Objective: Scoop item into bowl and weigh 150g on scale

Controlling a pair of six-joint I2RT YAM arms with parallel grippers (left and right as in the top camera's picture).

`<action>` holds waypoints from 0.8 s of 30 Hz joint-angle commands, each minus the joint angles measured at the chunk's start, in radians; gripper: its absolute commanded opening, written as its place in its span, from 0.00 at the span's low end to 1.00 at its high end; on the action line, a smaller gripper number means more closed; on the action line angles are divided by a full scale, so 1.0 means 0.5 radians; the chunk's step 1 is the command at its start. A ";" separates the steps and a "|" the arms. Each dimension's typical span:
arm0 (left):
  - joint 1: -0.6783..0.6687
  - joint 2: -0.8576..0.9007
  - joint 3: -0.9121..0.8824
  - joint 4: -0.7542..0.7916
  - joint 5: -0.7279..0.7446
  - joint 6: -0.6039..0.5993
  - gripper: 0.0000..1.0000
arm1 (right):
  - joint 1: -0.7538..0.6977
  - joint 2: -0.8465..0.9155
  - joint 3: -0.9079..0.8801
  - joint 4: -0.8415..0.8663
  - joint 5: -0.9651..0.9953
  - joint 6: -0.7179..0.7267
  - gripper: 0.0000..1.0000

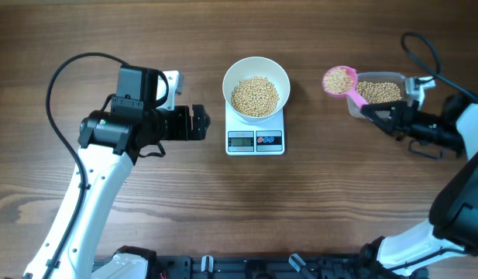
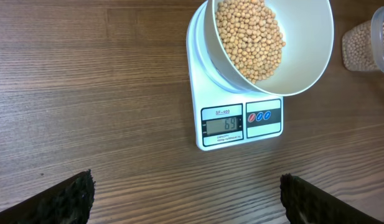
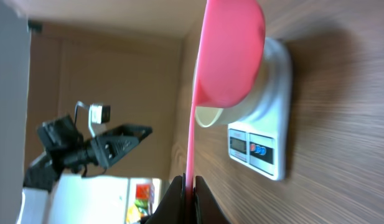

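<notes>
Left hand [image 1: 198,122] hangs spread wide and empty just left of the scale [image 1: 255,140] — parked clear, I'd say, with its camera on the display. The scale sits mid-bench [image 1: 223,209] carrying the bowl [image 1: 231,77], beans [image 1: 255,96] heaped inside; the display looks like 69, so more is needed. Farther right, the right hand [image 1: 370,110] is clenched on the pink scoop [image 1: 340,80] — held level and loaded just beside the tub [image 1: 382,93], bowl likely next.
</notes>
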 commanded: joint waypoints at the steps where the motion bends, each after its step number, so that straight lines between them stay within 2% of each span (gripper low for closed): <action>1: 0.011 0.000 0.039 0.008 0.008 -0.011 1.00 | 0.166 -0.140 0.008 0.072 -0.163 0.110 0.04; 8: 0.011 0.000 0.039 0.006 0.008 -0.011 1.00 | 0.496 -0.209 0.011 0.640 -0.143 0.655 0.04; 12: 0.011 0.000 0.039 0.006 0.008 -0.011 1.00 | 0.680 -0.237 0.011 1.023 0.190 1.128 0.04; 14: 0.011 0.000 0.039 0.006 0.009 -0.011 1.00 | 0.771 -0.249 0.011 1.175 0.252 1.246 0.04; 18: 0.011 0.000 0.039 0.006 0.009 -0.011 1.00 | 0.921 -0.294 0.011 1.350 0.542 1.403 0.04; 24: 0.011 0.000 0.039 0.006 0.008 -0.011 1.00 | 1.130 -0.385 0.011 1.350 1.086 1.394 0.04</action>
